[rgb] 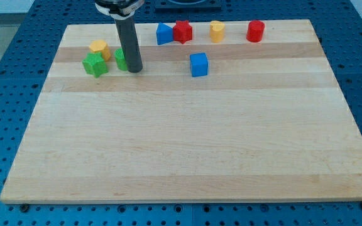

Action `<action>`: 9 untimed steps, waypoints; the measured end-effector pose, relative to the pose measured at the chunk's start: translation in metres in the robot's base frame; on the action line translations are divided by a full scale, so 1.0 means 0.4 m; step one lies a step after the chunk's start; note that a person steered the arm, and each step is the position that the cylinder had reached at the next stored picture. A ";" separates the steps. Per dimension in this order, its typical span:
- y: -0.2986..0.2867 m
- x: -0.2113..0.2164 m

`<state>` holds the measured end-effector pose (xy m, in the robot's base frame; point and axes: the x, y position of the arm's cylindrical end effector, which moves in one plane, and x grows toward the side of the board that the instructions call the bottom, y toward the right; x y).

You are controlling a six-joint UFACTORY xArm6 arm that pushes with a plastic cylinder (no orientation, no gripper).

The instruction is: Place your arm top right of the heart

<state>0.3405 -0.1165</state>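
The yellow heart block (217, 30) lies near the view's top, right of centre. My tip (134, 69) rests on the board far to the heart's left and a little below it. The tip touches the right side of a green block (120, 58), which the rod partly hides, so I cannot make out its shape. A green star block (95, 64) and a yellow hexagon block (98, 48) lie just left of that.
A blue block (163, 33) and a red star block (182, 31) touch each other left of the heart. A red cylinder block (255, 30) lies right of the heart. A blue cube (198, 64) lies below and left of the heart. The wooden board (181, 138) ends just above the top row.
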 end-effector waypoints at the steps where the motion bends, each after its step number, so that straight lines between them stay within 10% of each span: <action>1: 0.042 -0.021; 4: -0.043 -0.093; 9: 1.023 -0.112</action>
<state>0.2957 0.2929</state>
